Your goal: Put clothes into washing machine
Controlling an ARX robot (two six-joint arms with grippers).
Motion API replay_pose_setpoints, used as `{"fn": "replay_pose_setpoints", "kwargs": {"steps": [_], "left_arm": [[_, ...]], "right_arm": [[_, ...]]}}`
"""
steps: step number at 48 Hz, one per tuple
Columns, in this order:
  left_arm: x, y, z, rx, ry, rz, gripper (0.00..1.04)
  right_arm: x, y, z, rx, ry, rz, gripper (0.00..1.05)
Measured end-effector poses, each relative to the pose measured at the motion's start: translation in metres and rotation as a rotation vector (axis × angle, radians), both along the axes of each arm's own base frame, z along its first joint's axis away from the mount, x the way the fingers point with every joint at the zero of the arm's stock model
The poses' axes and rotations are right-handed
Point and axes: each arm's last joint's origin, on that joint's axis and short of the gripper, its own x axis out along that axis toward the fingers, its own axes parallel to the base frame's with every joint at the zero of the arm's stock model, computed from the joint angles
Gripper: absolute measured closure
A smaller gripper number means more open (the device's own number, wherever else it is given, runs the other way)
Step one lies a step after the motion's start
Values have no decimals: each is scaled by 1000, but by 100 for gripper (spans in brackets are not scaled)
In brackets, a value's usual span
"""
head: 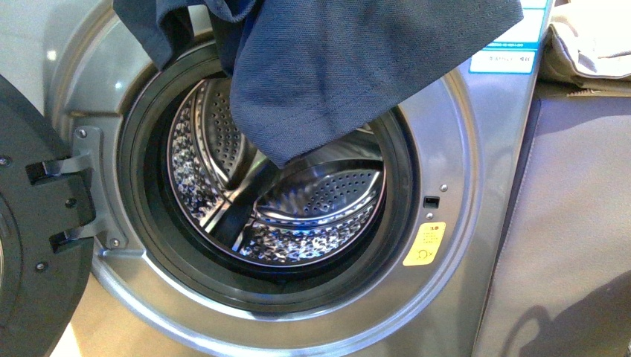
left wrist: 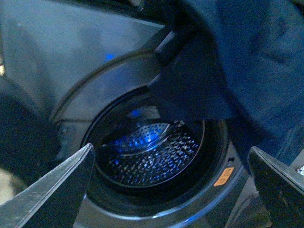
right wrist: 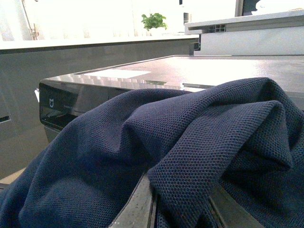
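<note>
The dark navy soft knitted garment [head: 335, 67] hangs from above in front of the silver-grey front-loading washing machine [head: 476, 223], outside the drum. Its stitched hem drapes across the upper part of the round porthole, and its lowest corner dangles before the middle of the opening. Another fold falls over the upper left of the dark rubber gasket [head: 141, 223]. Behind it the perforated steel drum [head: 312, 201] shows through the opening. The round dark door [head: 37, 223] stands swung open on its hinge at the left.

On the machine's front, right of the porthole, a yellow warning sticker [head: 424, 244] sits low and a blue-and-white label [head: 513, 44] sits at the upper corner. Just right of the machine stands a plain grey-brown cabinet [head: 573, 223] with a beige folded cloth [head: 588, 44] on top.

The right tool [right wrist: 183, 211] grips the garment. Cloth is bunched between its two metal fingers [right wrist: 142, 206] and spills over them on both sides. Beyond the cloth lie the machine's flat top and its dark glossy control panel [right wrist: 57, 102], with a small green potted plant [right wrist: 153, 20] far off.

The left tool [left wrist: 171, 148] is open and holds nothing, its dark fingers [left wrist: 61, 190] spread wide, and it faces the porthole from the near side.
</note>
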Motion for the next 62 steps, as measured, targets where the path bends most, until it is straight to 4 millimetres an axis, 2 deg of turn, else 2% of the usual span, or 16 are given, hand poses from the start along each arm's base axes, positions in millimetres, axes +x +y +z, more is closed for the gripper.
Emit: {"fn": "replay_pose_setpoints", "kwargs": {"steps": [12,19,25,33,41,50,62], "left_arm": [[38,-29,62,46,-87,-139,6],[60,-46,78,70,-88,-181,6],[84,-69,88,118,-83,-238,6],[109,-90,92,131,-64,-305,6],[129,-108,85,138,-45,-330,6],[137,-123,79,130,-71,-357,6],[137,-144,81,71,-223,-329,6]], "right_arm": [[0,0,0,0,0,0,91],[0,0,0,0,0,0,91],[0,0,0,0,0,0,91],[0,0,0,0,0,0,91],[0,0,0,0,0,0,91],[0,0,0,0,0,0,91],[0,0,0,1,0,-3,91]]}}
